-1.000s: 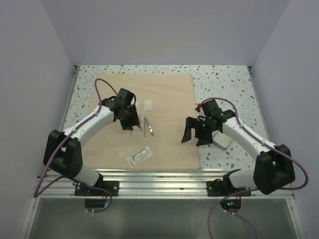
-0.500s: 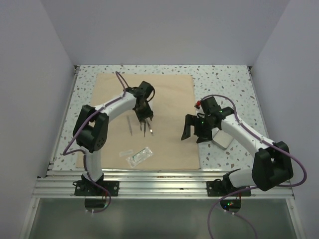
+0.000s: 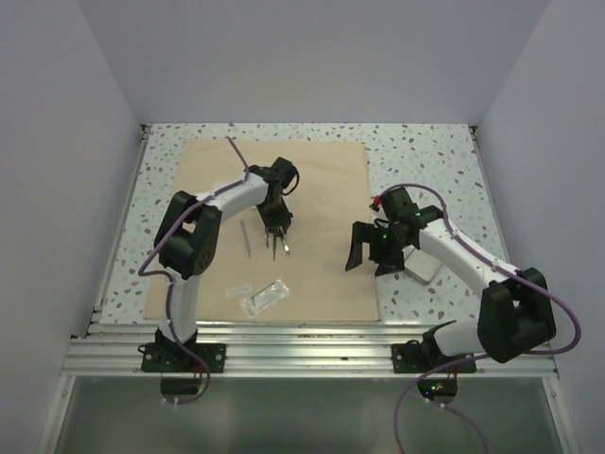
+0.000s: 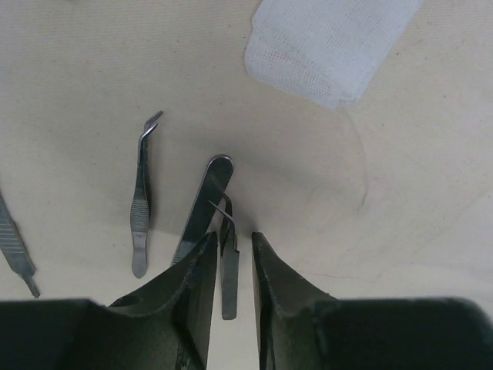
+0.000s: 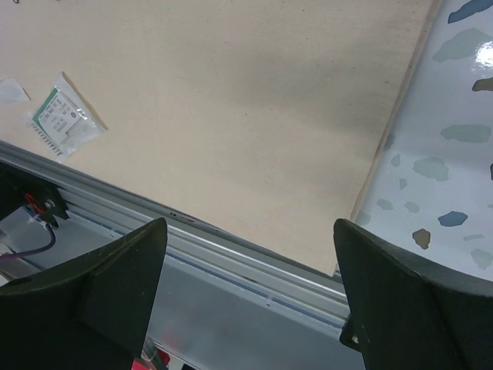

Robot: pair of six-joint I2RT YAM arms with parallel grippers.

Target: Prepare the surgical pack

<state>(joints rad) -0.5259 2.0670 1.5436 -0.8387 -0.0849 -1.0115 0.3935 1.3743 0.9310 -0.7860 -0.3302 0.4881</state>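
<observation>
**Item count, table surface**

Tan cloth sheet (image 3: 321, 180): one.

Slim metal instruments, left wrist view: four.
- thin tool (image 4: 15, 247), left edge
- small forceps (image 4: 141, 208), left of centre
- flat handle (image 4: 202, 210), centre
- second small forceps (image 4: 228, 270), lower centre

White gauze pad (image 4: 331, 46), upper right: one.

Clear packets, upper left of right wrist view: two.
- labelled packet (image 5: 65, 116)
- smaller packet (image 5: 9, 90), cut off by the frame

Pale tray (image 3: 423, 270), partly hidden, right of the top view: one.

Robot arms: two, left arm (image 3: 194, 232) and right arm (image 3: 458, 248).

My left arm (image 3: 222, 197) and right arm (image 3: 463, 251) are white with black joints, and purple cables (image 3: 236, 151) run along them.
</observation>
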